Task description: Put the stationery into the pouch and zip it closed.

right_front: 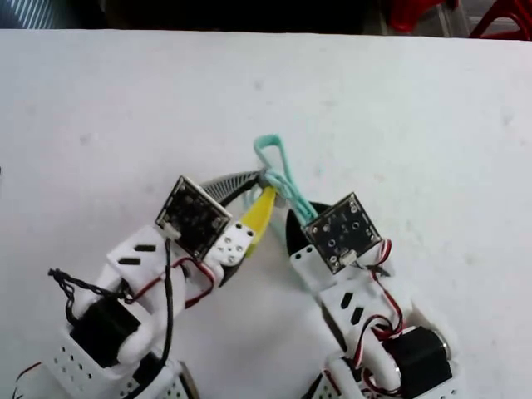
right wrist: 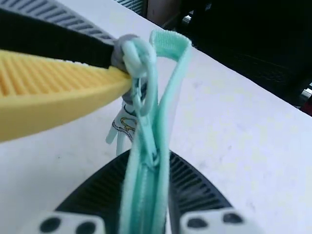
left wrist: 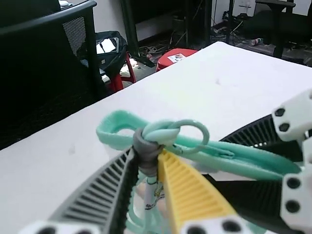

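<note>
The mint-green pouch is held on edge above the white table, its strap loop at the far end. My right gripper is shut on the pouch, one black finger on each side of it. My left gripper, with one grey and one yellow finger, is shut on a grey-capped pen with a white printed body, right against the pouch's far end. The pouch's cord loop lies over the pen's cap. The pen's lower part is hidden behind the pouch and fingers.
Both arms crowd the near middle of the table, their fingertips almost touching. Open white tabletop stretches left, right and beyond the pouch. Past the table's far edge stand a black mesh chair and a red stool.
</note>
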You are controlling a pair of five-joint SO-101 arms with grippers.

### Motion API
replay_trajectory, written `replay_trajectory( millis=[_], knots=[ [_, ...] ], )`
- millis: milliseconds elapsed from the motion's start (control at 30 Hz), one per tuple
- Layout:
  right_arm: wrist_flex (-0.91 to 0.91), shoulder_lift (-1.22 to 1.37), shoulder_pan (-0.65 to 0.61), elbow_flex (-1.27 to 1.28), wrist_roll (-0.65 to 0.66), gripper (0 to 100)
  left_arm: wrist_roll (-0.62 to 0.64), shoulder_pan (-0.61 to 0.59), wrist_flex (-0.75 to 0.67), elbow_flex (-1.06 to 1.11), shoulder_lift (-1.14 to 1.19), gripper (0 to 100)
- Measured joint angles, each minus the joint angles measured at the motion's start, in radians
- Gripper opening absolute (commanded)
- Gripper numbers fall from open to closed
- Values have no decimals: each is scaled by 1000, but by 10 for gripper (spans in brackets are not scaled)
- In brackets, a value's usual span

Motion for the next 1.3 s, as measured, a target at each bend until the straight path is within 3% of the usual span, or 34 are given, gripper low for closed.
replay_trajectory(
  millis=[233,700,967,1300],
  knots=[
    [0,9,-6,0,6,18,0,-94,-46,0,2,21],
    [5,-17,-15,20,31,18,0,-110,-109,0,89,21],
    [29,-232,-123,98,155,18,0,-167,-132,-98,284,21],
    [52,-249,-212,101,203,17,0,-193,-130,-129,313,22]
  ],
)
